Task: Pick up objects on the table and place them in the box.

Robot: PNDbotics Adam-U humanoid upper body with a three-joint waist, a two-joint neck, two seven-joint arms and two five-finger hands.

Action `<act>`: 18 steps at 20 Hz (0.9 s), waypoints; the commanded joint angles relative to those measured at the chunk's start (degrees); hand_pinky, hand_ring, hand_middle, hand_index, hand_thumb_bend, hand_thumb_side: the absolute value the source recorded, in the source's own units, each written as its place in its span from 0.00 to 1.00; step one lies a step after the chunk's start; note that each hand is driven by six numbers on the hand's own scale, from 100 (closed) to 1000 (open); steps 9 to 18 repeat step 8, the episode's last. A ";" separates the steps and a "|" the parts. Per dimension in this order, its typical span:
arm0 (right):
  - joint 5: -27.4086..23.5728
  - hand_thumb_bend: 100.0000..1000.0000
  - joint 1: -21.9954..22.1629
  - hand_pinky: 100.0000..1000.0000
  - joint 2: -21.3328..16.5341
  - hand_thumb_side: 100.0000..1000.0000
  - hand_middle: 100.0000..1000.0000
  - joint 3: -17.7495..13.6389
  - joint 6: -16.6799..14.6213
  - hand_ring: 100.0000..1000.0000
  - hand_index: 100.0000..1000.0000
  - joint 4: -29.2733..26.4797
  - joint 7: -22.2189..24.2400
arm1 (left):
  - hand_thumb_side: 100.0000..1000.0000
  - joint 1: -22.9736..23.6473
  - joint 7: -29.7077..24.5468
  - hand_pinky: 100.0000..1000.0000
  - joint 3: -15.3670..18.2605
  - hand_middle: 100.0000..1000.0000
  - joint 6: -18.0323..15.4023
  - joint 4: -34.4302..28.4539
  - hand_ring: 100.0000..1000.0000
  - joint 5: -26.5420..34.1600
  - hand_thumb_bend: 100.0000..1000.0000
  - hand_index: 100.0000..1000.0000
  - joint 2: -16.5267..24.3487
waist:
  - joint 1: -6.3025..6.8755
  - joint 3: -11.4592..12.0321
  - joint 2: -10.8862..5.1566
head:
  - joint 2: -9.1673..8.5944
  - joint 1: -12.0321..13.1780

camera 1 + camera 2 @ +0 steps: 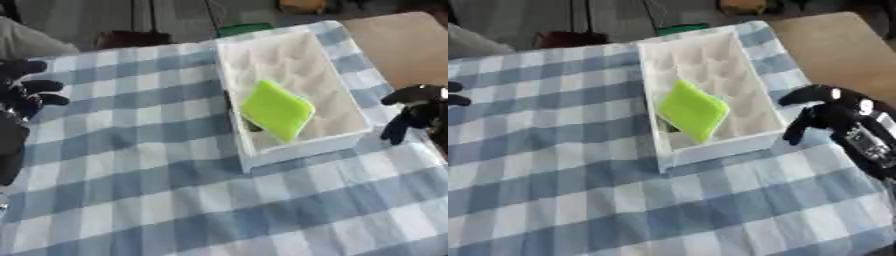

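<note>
On blue-and-white checked tablecloth (175, 200): one white rectangular box (710, 147), long axis running near-to-far, slightly askew. Inside box, near end: one flat lime-green square object (693, 111), tilted, corner pointing toward near-right; something small and dark beneath it. Right hand (829, 112) just beside box's right wall, fingers drooping, relaxed, empty. Left hand (26, 92) at left edge, fingers spread, holding nothing.

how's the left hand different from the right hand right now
The left hand sits at the left edge of the checked cloth, far from the white box; the right hand hangs just beside the box's right wall. The left hand's fingers point rightward across the cloth; the right hand's fingers droop downward. Both are black and hold nothing; the green object already lies in the box.
</note>
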 commanded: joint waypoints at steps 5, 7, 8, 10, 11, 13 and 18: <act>0.09 0.00 -0.21 0.52 -1.43 0.69 0.73 -0.41 -0.05 0.44 0.79 -0.33 -0.19 | 0.88 -0.44 -2.29 0.61 0.11 0.74 -0.04 -1.24 0.68 1.97 0.23 0.81 0.25 | -0.11 0.18 -1.10 | -0.32 0.15; 0.09 0.00 -0.21 0.52 -1.44 0.69 0.73 -0.44 -0.05 0.44 0.79 -0.36 -0.22 | 0.88 -0.46 -2.55 0.61 0.15 0.74 -0.09 -1.24 0.68 2.21 0.23 0.81 0.19 | -0.10 0.18 -1.08 | -0.43 0.16; 0.09 0.00 -0.21 0.52 -1.45 0.69 0.73 -0.44 -0.05 0.44 0.79 -0.36 -0.24 | 0.87 -0.47 -2.64 0.61 0.16 0.74 -0.09 -1.24 0.68 2.27 0.22 0.81 0.18 | -0.10 0.17 -1.08 | -0.44 0.17; 0.09 0.00 -0.21 0.52 -1.45 0.69 0.73 -0.44 -0.05 0.44 0.79 -0.36 -0.24 | 0.87 -0.47 -2.64 0.61 0.16 0.74 -0.09 -1.24 0.68 2.27 0.22 0.81 0.18 | -0.10 0.17 -1.08 | -0.44 0.17; 0.09 0.00 -0.21 0.52 -1.45 0.69 0.73 -0.44 -0.05 0.44 0.79 -0.36 -0.24 | 0.87 -0.47 -2.64 0.61 0.16 0.74 -0.09 -1.24 0.68 2.27 0.22 0.81 0.18 | -0.10 0.17 -1.08 | -0.44 0.17; 0.09 0.00 -0.21 0.52 -1.45 0.69 0.73 -0.44 -0.05 0.44 0.79 -0.36 -0.24 | 0.87 -0.47 -2.64 0.61 0.16 0.74 -0.09 -1.24 0.68 2.27 0.22 0.81 0.18 | -0.10 0.17 -1.08 | -0.44 0.17; 0.09 0.00 -0.21 0.52 -1.45 0.69 0.73 -0.44 -0.05 0.44 0.79 -0.36 -0.24 | 0.87 -0.47 -2.64 0.61 0.16 0.74 -0.09 -1.24 0.68 2.27 0.22 0.81 0.18 | -0.10 0.17 -1.08 | -0.44 0.17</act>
